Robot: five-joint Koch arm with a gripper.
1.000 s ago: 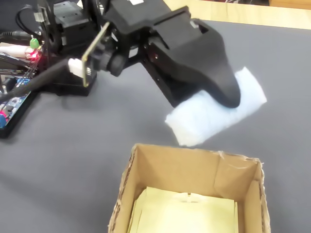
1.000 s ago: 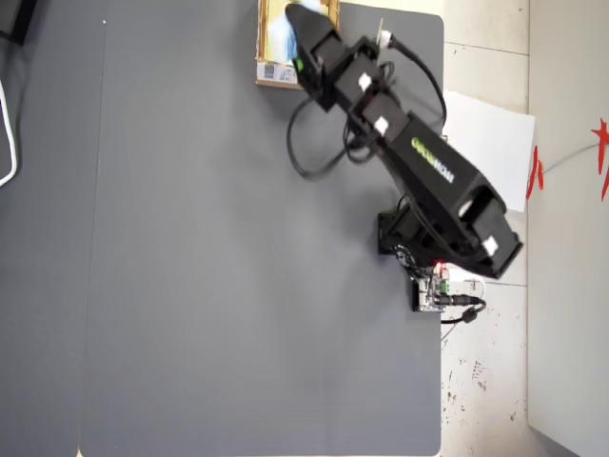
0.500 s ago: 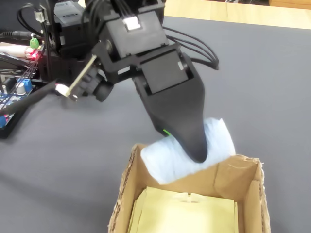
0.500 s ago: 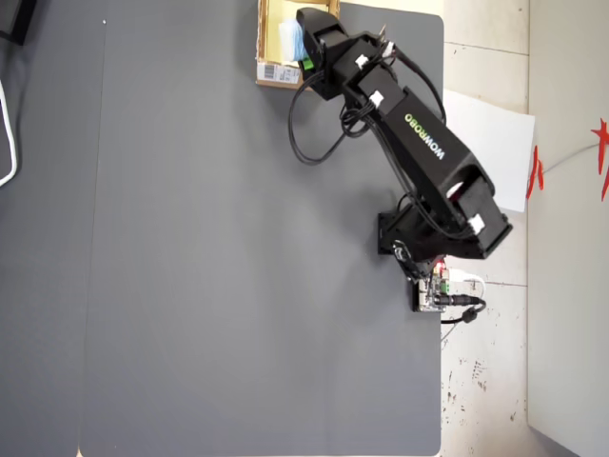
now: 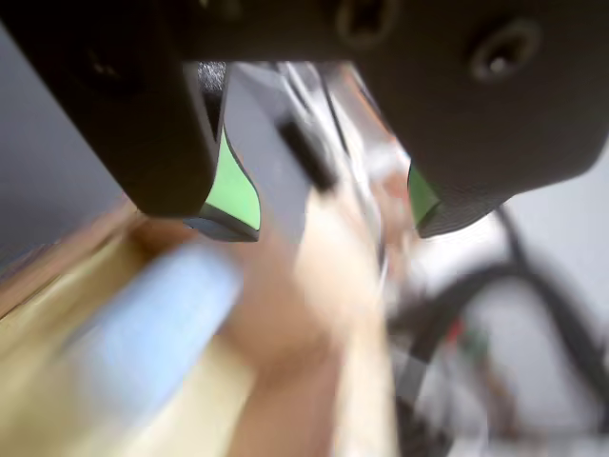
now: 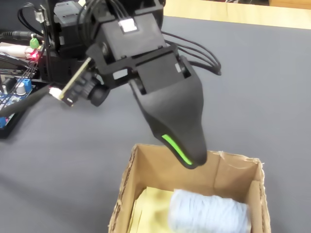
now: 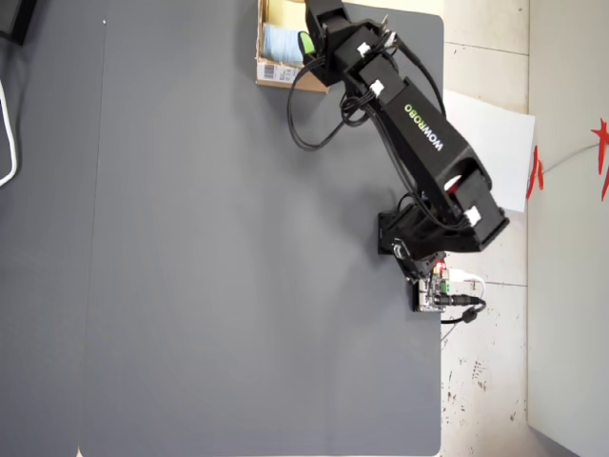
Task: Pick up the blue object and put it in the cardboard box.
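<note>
Pale blue and ribbed, the blue object (image 6: 209, 213) lies on the yellowish floor of the cardboard box (image 6: 130, 182), near the right-hand wall as the fixed view shows it, and nothing is touching it. Your claw (image 5: 324, 214) hangs just above the box's far rim with its jaws spread apart and empty; the wrist view, though badly blurred, shows a clear gap between the two green-lined tips, with the roll (image 5: 152, 328) lying below and to the left of them. From the fixed view only one tip (image 6: 187, 158) shows, pointing down at the box's back wall, so go by the wrist view for the opening. The overhead view agrees: the arm (image 7: 419, 124) reaches from its base (image 7: 419, 243) on the tabletop's (image 7: 228, 286) right edge to the box (image 7: 278, 74) at the top edge, and the pale roll (image 7: 282, 43) sits inside it beside the claw. The placement looks done, in my judgement, because the roll rests on the box floor rather than hanging from the jaws. What remains is probably only to lift clear; keep the tips from catching the cardboard wall as you go, since the box is light and could tip or slide.
</note>
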